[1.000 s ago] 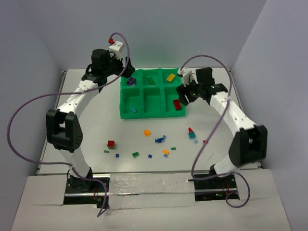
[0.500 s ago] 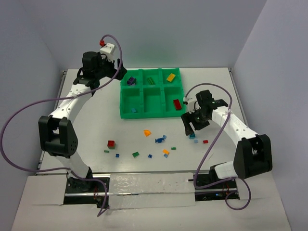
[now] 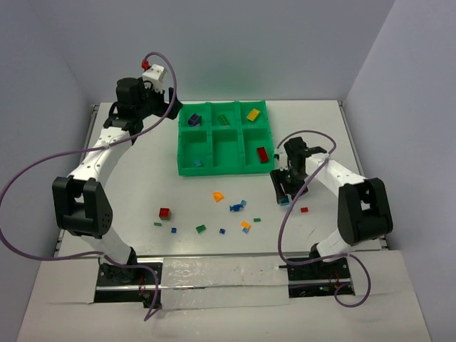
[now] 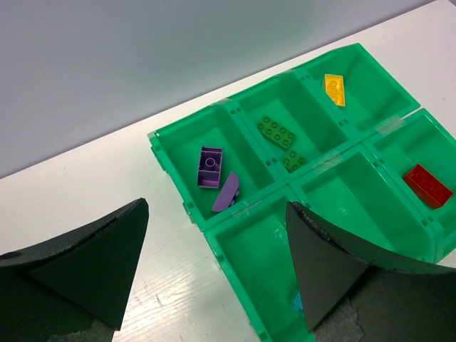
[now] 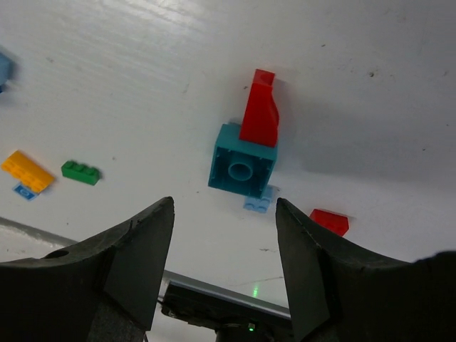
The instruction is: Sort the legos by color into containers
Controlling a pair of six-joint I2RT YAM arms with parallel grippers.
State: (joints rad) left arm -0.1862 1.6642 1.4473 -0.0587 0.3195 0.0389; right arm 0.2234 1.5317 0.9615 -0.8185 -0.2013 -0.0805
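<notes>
The green tray (image 3: 187, 144) holds two purple legos (image 4: 210, 158), green plates (image 4: 276, 132), a yellow plate (image 4: 334, 89), a red brick (image 4: 427, 185) and a light blue piece (image 4: 297, 305). My left gripper (image 3: 160, 105) is open and empty above the table just left of the tray's far-left corner (image 4: 217, 278). My right gripper (image 3: 283, 191) is open and empty (image 5: 224, 203), low over a teal brick (image 5: 242, 169) that has a red slope piece (image 5: 260, 110) against it. A small light blue plate (image 5: 257, 204) lies by the brick.
Loose legos lie on the table in front of the tray: a red brick (image 3: 164, 213), an orange piece (image 3: 218, 196), a blue piece (image 3: 235, 207), a green plate (image 3: 201, 229), an orange plate (image 3: 246, 225) and a small red piece (image 3: 304, 210).
</notes>
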